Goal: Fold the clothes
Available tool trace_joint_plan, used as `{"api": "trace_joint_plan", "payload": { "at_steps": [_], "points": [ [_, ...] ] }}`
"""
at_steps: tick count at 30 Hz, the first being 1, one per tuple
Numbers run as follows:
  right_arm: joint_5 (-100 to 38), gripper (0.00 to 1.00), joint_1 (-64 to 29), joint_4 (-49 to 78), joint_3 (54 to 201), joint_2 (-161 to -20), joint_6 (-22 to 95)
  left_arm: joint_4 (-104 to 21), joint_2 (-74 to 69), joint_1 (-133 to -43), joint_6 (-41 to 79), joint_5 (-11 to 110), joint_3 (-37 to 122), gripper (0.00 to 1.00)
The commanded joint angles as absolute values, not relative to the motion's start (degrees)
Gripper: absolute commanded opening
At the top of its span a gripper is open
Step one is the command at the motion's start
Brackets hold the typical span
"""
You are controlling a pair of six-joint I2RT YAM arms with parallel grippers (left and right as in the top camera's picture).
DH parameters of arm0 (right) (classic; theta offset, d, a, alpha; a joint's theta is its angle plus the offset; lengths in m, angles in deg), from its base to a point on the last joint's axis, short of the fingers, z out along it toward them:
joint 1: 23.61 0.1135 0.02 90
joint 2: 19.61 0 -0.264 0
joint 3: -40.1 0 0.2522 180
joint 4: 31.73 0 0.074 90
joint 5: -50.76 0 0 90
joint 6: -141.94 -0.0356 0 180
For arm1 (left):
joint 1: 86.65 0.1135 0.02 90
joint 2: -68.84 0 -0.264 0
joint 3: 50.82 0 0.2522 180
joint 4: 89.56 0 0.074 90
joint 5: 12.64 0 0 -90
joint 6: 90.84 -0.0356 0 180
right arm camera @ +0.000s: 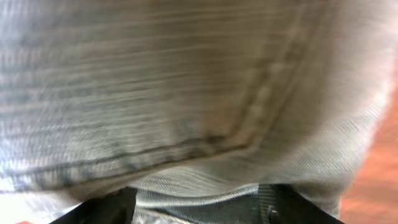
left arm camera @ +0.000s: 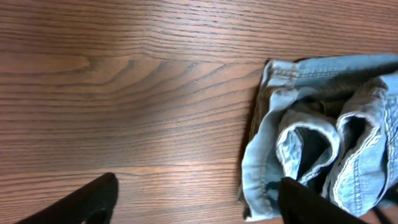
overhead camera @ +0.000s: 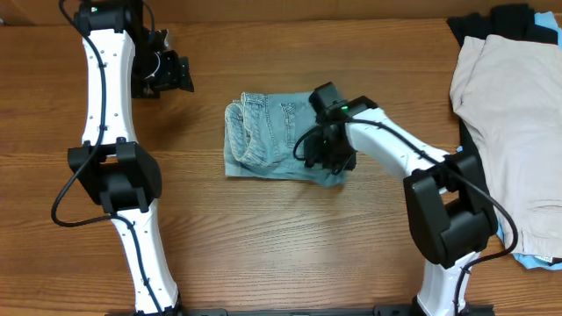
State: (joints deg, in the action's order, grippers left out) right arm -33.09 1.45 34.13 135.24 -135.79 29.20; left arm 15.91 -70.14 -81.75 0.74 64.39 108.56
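The light-blue denim shorts [overhead camera: 263, 136] lie folded into a compact bundle at the table's middle, waistband and hems bunched on the left side. My right gripper [overhead camera: 320, 154] is down on the bundle's right part. In the right wrist view denim [right arm camera: 186, 74] fills the frame, and the fingers [right arm camera: 193, 205] are apart with a ridge of cloth between them. My left gripper [overhead camera: 180, 75] hovers open and empty at the far left, well away from the shorts. Its wrist view shows the spread fingers [left arm camera: 199, 202] over bare wood and the shorts [left arm camera: 323, 124] to the right.
A beige garment [overhead camera: 518, 114] lies piled at the table's right edge over a black garment [overhead camera: 465, 26], with a sky-blue one [overhead camera: 536, 262] showing beneath at the front right. Bare wood surrounds the shorts.
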Motion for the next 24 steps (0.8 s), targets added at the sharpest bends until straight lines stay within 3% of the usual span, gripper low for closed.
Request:
{"api": "trace_joint_plan", "payload": {
  "at_steps": [1, 5, 8, 13, 18, 24],
  "points": [
    [-39.4, 0.67, -3.0, 28.6, 134.3, -134.8, 31.1, 15.9, -69.9, -84.3, 0.8, 64.2, 109.6, 0.88],
    [-33.7, 0.72, -6.1, 26.4, 136.4, -134.8, 32.9, 17.2, -70.0, -87.9, -2.7, 58.6, 109.4, 0.88],
    [-27.5, 0.86, -7.9, 31.7, 141.5, -134.6, 32.4, 17.1, -70.0, -92.0, 0.4, 57.1, 108.4, 0.88],
    [-26.1, 1.0, -8.8, 39.6, 147.8, -134.6, 30.7, 13.3, -70.1, -96.9, 9.7, 58.1, 102.7, 1.0],
    [-26.2, 1.0, -8.8, 40.8, 147.8, -134.6, 29.4, 4.6, -70.2, -101.2, 14.7, 63.6, 91.2, 1.0],
    [-27.8, 1.0, -8.8, 41.6, 147.8, -134.6, 29.5, -1.3, -70.2, -100.3, 17.2, 63.8, 82.0, 1.0]
  ]
}}
